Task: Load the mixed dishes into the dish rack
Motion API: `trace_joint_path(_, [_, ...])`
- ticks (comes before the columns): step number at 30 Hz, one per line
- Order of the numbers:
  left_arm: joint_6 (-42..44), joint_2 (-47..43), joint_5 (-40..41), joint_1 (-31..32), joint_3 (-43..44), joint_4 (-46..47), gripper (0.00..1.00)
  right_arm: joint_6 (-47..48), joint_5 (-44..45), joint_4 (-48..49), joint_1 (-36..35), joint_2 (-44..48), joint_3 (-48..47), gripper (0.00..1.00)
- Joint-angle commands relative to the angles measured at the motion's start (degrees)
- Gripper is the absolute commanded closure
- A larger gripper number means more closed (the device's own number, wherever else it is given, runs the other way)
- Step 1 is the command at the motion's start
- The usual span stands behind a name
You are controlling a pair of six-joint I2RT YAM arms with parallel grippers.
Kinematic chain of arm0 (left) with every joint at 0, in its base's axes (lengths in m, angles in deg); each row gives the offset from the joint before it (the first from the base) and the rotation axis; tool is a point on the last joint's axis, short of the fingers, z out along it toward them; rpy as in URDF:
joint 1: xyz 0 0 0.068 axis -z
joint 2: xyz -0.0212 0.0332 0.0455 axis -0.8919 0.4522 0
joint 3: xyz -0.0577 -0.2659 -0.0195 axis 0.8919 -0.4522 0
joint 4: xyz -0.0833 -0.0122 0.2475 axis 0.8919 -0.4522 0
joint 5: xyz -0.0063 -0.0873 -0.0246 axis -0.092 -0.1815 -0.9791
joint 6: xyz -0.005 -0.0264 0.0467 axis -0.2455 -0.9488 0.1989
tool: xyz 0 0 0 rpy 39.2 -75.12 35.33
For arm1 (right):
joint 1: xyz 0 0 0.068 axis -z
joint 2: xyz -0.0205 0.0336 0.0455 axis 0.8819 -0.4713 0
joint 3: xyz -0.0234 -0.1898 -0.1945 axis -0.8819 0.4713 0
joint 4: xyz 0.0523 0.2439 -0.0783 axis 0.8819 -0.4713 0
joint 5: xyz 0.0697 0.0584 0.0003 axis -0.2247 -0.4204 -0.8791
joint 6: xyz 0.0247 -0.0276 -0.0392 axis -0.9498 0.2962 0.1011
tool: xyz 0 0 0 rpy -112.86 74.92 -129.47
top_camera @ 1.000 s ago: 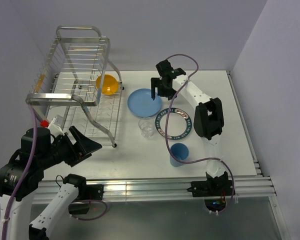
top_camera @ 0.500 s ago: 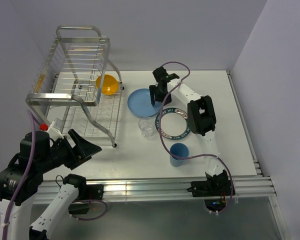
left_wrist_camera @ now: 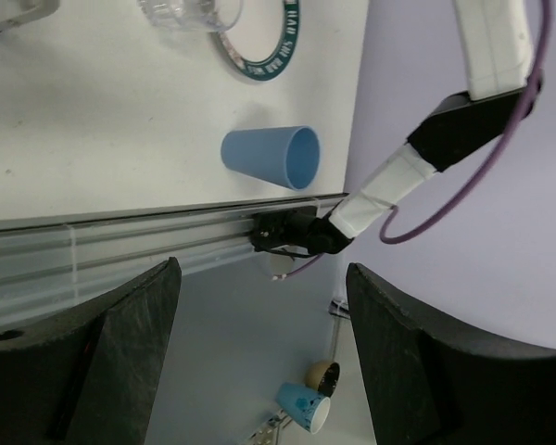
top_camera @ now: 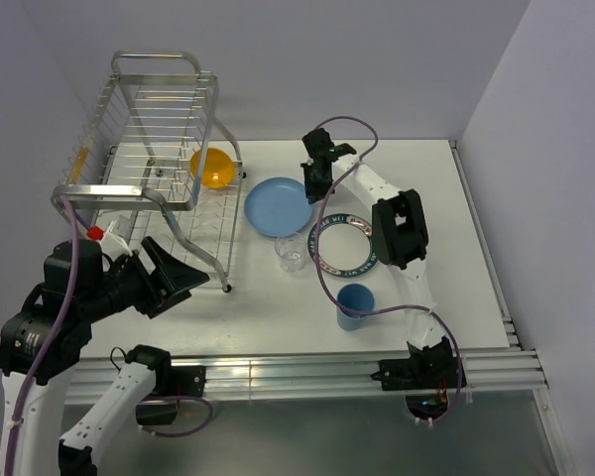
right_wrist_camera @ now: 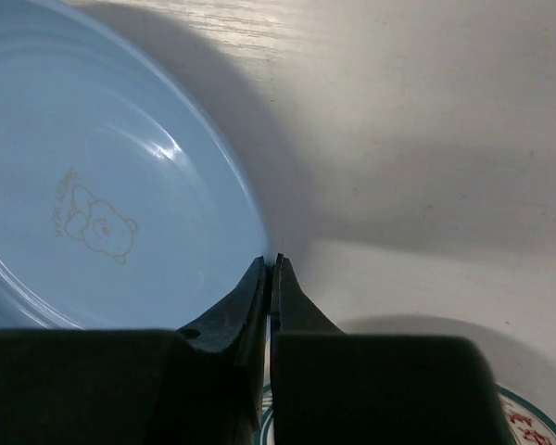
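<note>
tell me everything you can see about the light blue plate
The light-blue plate is round and glossy, plastic or glazed by the look, with a shallow well, a raised rim and a faint bear outline drawn inside. It lies flat and face up on the white table, just right of the dish rack, with the clear glass on its near side. The right gripper, fingers closed together, meets its rim; whether it pinches the rim is unclear.

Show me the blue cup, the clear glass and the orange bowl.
blue cup [top_camera: 355,297], top external view, its open mouth.
clear glass [top_camera: 290,254], top external view, its base.
orange bowl [top_camera: 215,167], top external view, inner wall.
</note>
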Motion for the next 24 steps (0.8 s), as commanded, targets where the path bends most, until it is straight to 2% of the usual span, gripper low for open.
trace_joint_path(1, [-1.97, 2.87, -3.5, -0.33, 5.98, 7.84, 0.22, -1.28, 6.1, 1.77, 0.47, 6.96, 0.5, 1.0])
trace_joint_path(6, [-1.88, 11.13, -6.57, -0.33, 15.03, 13.2, 0.22, -1.72, 9.01, 1.61, 0.48, 19.71, 4.82, 1.0])
trace_joint_path(14, [-5.31, 22.46, -10.8, -0.33, 26.9, 29.8, 0.21, -1.9, 9.36, -4.29, 0.04, 35.34, 9.3, 1.0])
trace_joint_path(20, [-1.8, 30.9, -6.32, -0.33, 39.73, 28.6, 0.2, -0.84, 6.03, -12.98, -0.14, 44.75, 7.64, 1.0])
trace_joint_path(24, [2.42, 33.03, -3.95, -0.33, 41.86, 24.22, 0.2, -4.52, -3.97, -16.24, -0.14, 51.18, 8.6, 1.0])
